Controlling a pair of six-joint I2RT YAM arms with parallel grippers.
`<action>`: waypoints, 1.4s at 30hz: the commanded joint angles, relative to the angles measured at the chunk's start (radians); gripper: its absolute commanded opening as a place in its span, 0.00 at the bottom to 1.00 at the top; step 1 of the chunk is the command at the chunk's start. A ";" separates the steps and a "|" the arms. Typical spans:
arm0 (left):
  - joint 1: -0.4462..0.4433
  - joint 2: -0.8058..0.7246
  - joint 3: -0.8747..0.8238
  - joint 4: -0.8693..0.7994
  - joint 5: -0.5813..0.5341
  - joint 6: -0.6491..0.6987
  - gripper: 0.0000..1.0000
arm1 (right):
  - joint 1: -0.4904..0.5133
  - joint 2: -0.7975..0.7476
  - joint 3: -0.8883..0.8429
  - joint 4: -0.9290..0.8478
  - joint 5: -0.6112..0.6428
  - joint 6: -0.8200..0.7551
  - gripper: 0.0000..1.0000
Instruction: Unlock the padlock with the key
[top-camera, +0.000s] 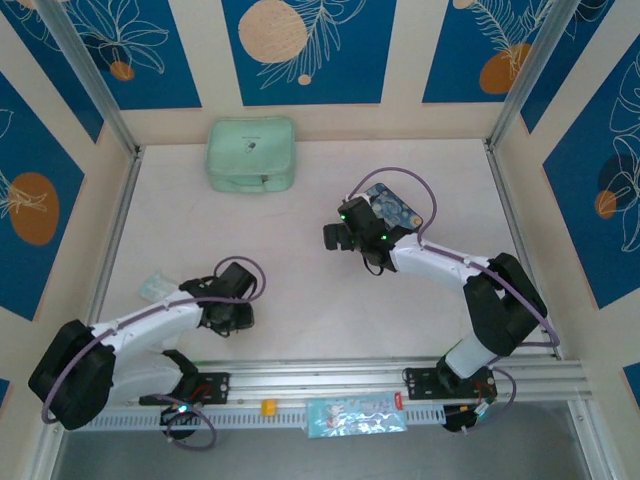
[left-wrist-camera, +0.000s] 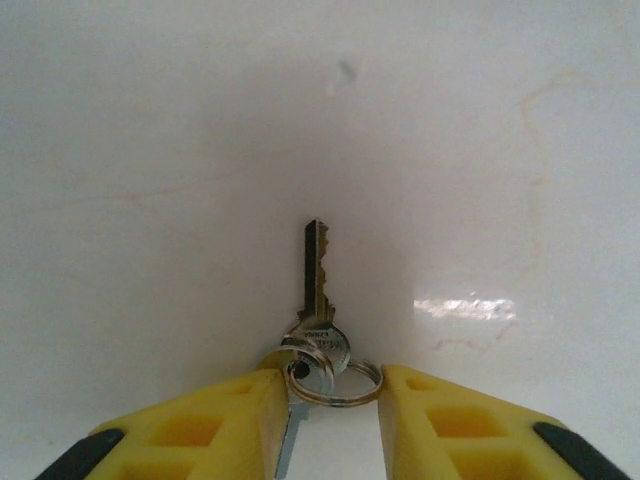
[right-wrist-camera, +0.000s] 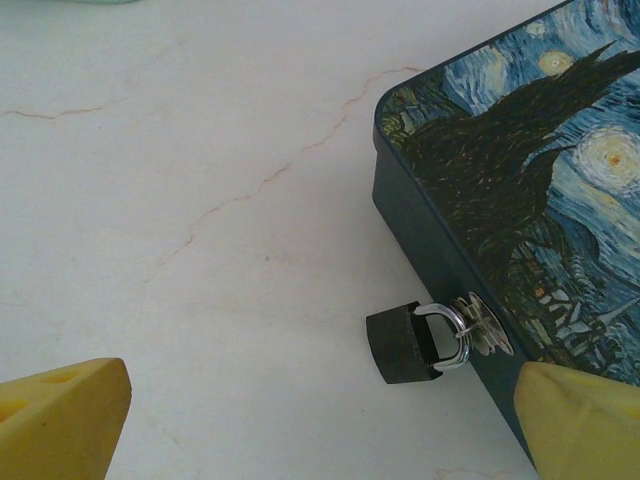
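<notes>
The key (left-wrist-camera: 318, 290) lies flat on the white table, blade pointing away from the wrist, with a second key on the same split ring. My left gripper (left-wrist-camera: 333, 395) has its yellow fingers (left-wrist-camera: 215, 420) pressed against both sides of that ring. In the top view the left gripper (top-camera: 232, 318) is low over the table at front left. The padlock (right-wrist-camera: 402, 345), black with a silvery shackle, hangs from the hasp of the dark blue painted tin box (right-wrist-camera: 520, 180). My right gripper (right-wrist-camera: 320, 385) hovers open just before the padlock, beside the tin box (top-camera: 395, 205).
A mint green pouch (top-camera: 251, 153) sits at the back of the table. A clear packet (top-camera: 158, 287) lies by the left wall. On the front rail are a small yellow block (top-camera: 267, 406) and a printed packet (top-camera: 355, 415). Walls close in both sides.
</notes>
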 joint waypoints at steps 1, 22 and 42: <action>-0.017 0.038 -0.007 0.064 0.011 0.001 0.29 | 0.007 -0.005 0.020 -0.012 0.023 -0.010 0.99; 0.052 -0.016 0.100 0.170 0.049 -0.113 0.69 | 0.135 0.041 0.115 -0.228 -0.206 0.139 0.93; 0.584 -0.078 -0.010 0.468 0.163 -0.072 0.76 | 0.503 0.474 0.548 -0.478 -0.154 0.284 0.85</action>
